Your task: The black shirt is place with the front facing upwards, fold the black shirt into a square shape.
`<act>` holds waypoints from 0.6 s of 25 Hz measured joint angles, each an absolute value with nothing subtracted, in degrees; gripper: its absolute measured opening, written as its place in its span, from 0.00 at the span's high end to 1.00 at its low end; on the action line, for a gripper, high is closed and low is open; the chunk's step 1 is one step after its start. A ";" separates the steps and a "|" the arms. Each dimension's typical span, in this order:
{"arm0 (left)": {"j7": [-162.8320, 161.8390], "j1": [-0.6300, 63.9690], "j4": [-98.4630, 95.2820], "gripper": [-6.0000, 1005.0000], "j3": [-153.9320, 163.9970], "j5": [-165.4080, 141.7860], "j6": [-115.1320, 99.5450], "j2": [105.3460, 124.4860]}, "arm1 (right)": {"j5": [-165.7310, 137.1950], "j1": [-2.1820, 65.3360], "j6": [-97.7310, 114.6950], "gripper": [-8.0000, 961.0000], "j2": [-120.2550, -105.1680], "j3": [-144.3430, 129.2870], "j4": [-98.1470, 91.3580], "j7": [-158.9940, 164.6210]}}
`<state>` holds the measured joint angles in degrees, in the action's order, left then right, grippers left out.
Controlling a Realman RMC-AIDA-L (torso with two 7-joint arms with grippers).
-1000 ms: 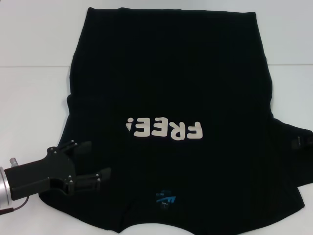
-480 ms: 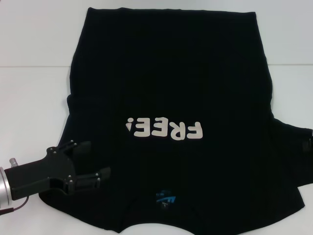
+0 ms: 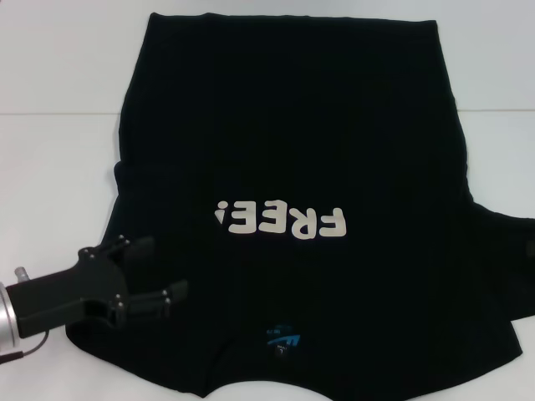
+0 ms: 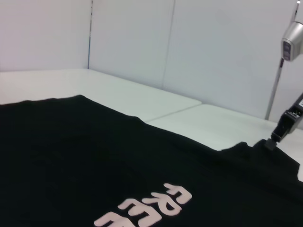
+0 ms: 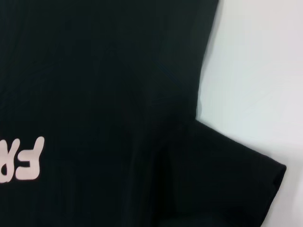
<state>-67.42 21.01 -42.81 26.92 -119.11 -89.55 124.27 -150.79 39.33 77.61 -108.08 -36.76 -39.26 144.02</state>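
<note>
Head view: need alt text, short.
A black shirt lies spread front up on a white table, its white "FREE!" lettering upside down to the camera and a small blue neck label near the bottom edge. The left gripper, fingers open, sits over the shirt's left sleeve; the right gripper is out of frame.

The shirt (image 3: 292,142) is plain black and fills the middle of the head view. White block letters (image 3: 280,221) cross its lower centre, and a small blue label (image 3: 282,337) sits near the bottom edge. Around it the table (image 3: 58,167) is white. At lower left the left gripper (image 3: 155,276) is black, on a silver wrist (image 3: 7,316). In the left wrist view the letters (image 4: 147,210) look pinkish white and the wall (image 4: 213,52) pale grey.
</note>
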 joint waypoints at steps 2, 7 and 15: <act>-67.42 21.00 -42.80 0.06 26.19 -118.46 -89.55 124.23 | -150.76 39.20 77.62 0.95 -107.73 -36.48 -39.32 144.05; -67.41 20.93 -42.80 0.06 25.11 -117.94 -89.56 124.18 | -150.23 38.57 78.65 0.95 -106.31 -34.12 -40.24 143.81; -67.32 20.84 -42.80 0.06 25.04 -117.94 -89.56 124.09 | -149.93 37.89 83.07 0.95 -105.33 -29.18 -46.70 143.59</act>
